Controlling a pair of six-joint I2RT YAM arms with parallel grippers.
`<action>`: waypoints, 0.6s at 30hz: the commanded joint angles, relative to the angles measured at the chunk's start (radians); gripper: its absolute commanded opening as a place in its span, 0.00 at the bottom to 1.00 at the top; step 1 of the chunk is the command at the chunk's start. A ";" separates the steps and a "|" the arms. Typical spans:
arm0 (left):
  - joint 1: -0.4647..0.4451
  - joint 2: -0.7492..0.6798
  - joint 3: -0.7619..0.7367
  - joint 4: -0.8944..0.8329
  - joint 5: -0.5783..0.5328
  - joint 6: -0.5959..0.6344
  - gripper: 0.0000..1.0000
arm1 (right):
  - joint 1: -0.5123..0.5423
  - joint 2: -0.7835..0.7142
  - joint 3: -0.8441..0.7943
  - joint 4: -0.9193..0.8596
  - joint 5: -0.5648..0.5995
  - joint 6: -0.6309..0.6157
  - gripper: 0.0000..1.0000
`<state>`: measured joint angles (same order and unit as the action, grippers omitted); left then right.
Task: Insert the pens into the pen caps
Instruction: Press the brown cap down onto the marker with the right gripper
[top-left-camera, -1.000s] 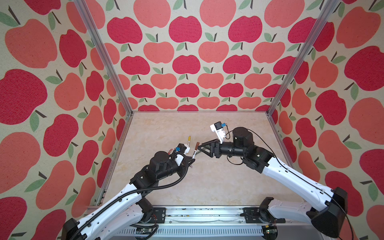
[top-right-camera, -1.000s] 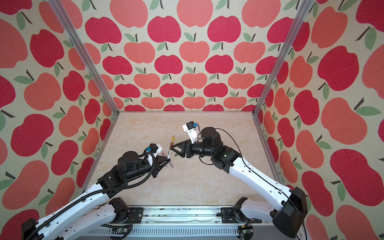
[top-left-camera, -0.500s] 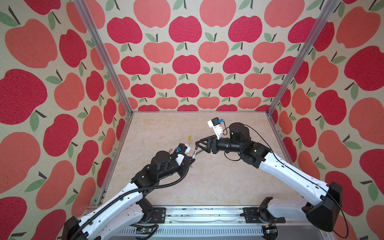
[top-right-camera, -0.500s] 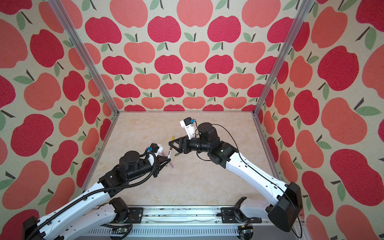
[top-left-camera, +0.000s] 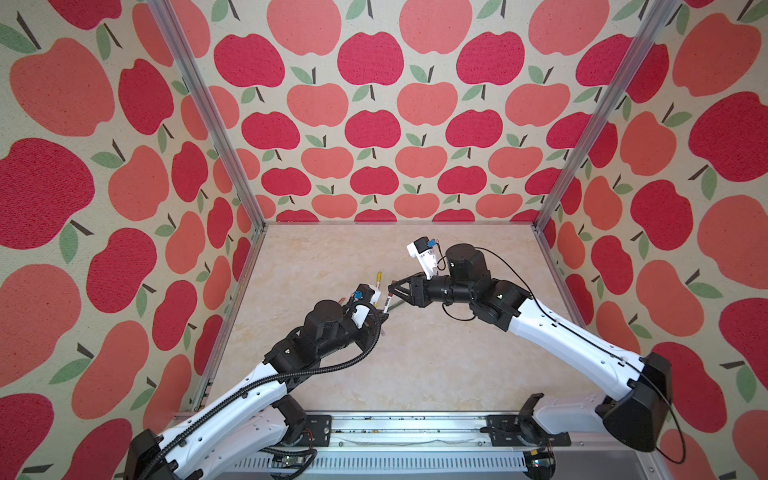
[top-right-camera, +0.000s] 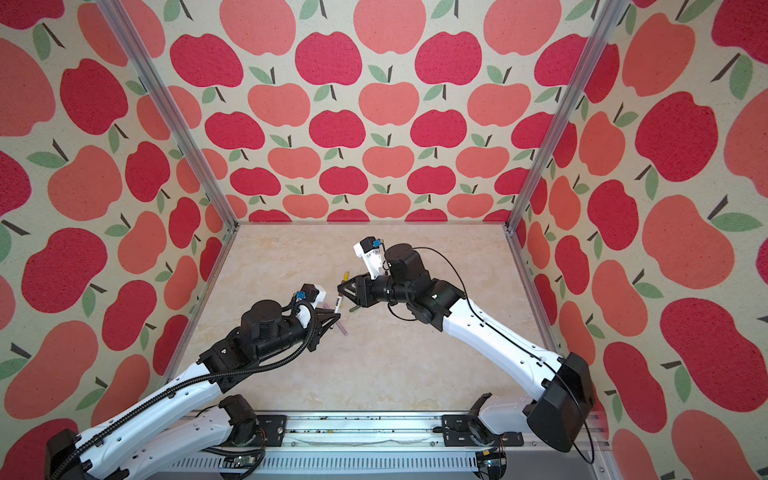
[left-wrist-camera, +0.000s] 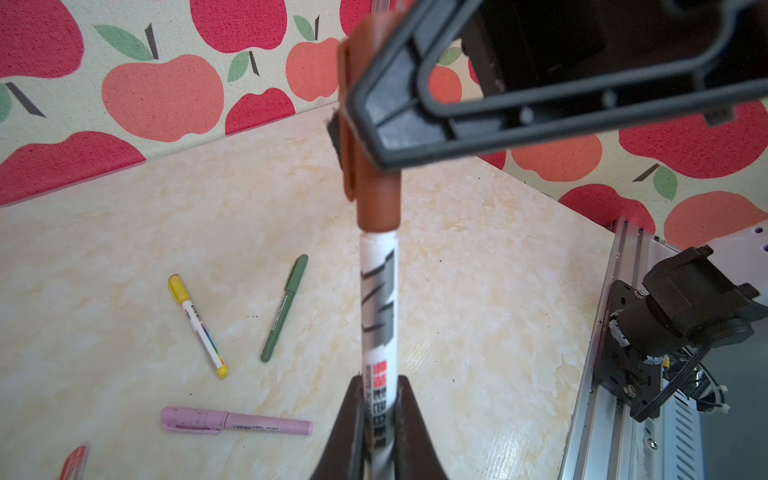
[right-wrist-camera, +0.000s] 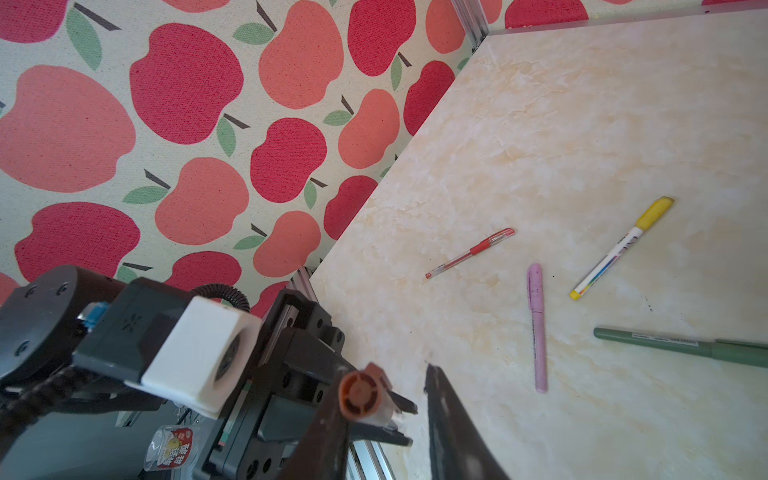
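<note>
While the left gripper stayed clenched on the white pen, the right gripper had shifted leftward to it. Its jaws stood apart around the brown cap on the pen's tip, one finger clear

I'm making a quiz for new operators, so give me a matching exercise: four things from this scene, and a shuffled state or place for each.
1 brown cap
2 white pen
3 lilac pen
4 right gripper

A clamped in the left gripper
B lying capped on the table
C open, fingers either side of the cap
D over the white pen's end

Pairs: 1-D, 2-A, 3-B, 4-C.
</note>
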<state>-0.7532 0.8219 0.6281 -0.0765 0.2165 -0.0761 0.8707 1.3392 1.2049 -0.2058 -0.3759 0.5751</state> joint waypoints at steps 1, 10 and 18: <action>-0.003 0.008 0.040 -0.002 -0.022 0.010 0.00 | 0.007 0.012 0.041 -0.027 -0.003 -0.020 0.29; -0.010 0.007 0.064 0.004 -0.045 -0.002 0.00 | 0.008 0.028 0.047 -0.030 -0.006 -0.018 0.11; -0.012 0.003 0.080 0.016 -0.081 0.004 0.00 | 0.017 0.051 0.054 -0.037 -0.016 -0.015 0.06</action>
<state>-0.7586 0.8322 0.6521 -0.0887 0.1593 -0.0795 0.8726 1.3705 1.2419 -0.2115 -0.3748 0.5575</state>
